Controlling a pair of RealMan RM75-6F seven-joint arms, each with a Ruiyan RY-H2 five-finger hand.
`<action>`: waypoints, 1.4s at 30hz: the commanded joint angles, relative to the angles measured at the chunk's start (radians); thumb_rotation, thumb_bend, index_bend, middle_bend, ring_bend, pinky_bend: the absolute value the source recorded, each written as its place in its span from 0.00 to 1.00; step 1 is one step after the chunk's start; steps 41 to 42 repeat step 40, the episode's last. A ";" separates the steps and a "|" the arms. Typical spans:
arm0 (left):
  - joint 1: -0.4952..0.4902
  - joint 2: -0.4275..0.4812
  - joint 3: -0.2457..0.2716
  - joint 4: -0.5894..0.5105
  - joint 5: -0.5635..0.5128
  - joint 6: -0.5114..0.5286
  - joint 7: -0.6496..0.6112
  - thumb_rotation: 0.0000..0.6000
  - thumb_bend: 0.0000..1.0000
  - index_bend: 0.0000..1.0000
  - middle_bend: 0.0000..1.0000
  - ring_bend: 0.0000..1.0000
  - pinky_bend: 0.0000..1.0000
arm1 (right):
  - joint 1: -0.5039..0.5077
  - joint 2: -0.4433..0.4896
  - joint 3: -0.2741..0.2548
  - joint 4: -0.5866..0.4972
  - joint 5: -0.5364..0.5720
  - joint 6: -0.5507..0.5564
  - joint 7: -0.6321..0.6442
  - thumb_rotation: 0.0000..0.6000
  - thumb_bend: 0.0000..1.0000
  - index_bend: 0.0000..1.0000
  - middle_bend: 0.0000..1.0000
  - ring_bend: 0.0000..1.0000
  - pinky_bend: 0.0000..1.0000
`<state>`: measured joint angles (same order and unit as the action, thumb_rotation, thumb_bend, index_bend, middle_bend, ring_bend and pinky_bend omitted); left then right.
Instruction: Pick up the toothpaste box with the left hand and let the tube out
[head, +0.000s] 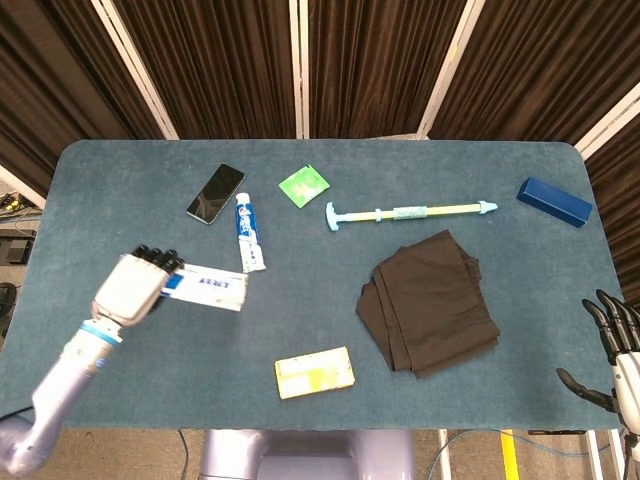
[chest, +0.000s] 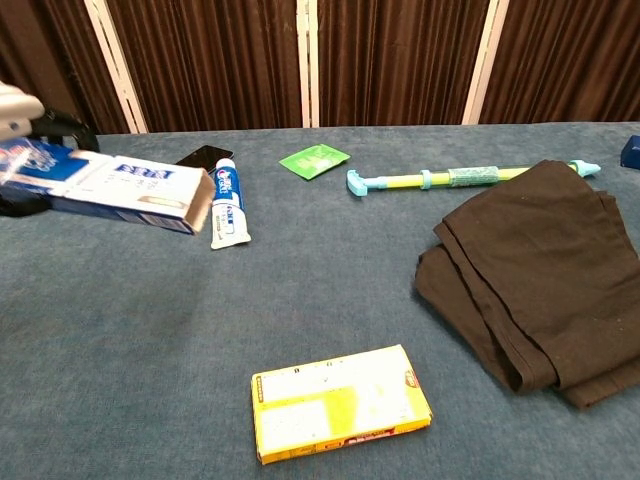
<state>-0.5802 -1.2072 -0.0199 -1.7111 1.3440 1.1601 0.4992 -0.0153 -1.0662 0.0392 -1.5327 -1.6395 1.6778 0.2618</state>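
Observation:
My left hand (head: 137, 285) grips the white and blue toothpaste box (head: 210, 288) at its left end and holds it about level above the table's left front. In the chest view the toothpaste box (chest: 125, 192) points its open end to the right, with only the edge of my left hand (chest: 22, 125) showing. The toothpaste tube (head: 247, 232) lies flat on the cloth beside the phone, outside the box; in the chest view the toothpaste tube (chest: 226, 205) sits just right of the box's open end. My right hand (head: 618, 352) hangs at the table's right front corner, fingers spread, holding nothing.
A black phone (head: 215, 193), a green sachet (head: 304, 184), a long toothbrush-like stick (head: 410, 212), a blue box (head: 555, 201), a folded black cloth (head: 432, 300) and a yellow box (head: 314, 372) lie on the blue table (head: 150, 360).

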 joint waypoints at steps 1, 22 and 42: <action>0.003 -0.056 -0.008 0.008 -0.025 -0.015 -0.015 1.00 0.46 0.38 0.23 0.27 0.28 | 0.000 0.000 0.000 0.000 0.001 0.000 0.001 1.00 0.06 0.09 0.00 0.00 0.00; 0.032 -0.155 -0.027 -0.006 -0.132 -0.004 0.035 1.00 0.18 0.02 0.00 0.00 0.00 | 0.002 0.001 0.002 0.002 0.008 -0.008 -0.005 1.00 0.06 0.09 0.00 0.00 0.00; 0.360 -0.142 0.110 0.109 0.145 0.483 -0.158 1.00 0.14 0.00 0.00 0.00 0.00 | 0.010 -0.019 -0.001 0.010 0.008 -0.029 -0.058 1.00 0.06 0.09 0.00 0.00 0.00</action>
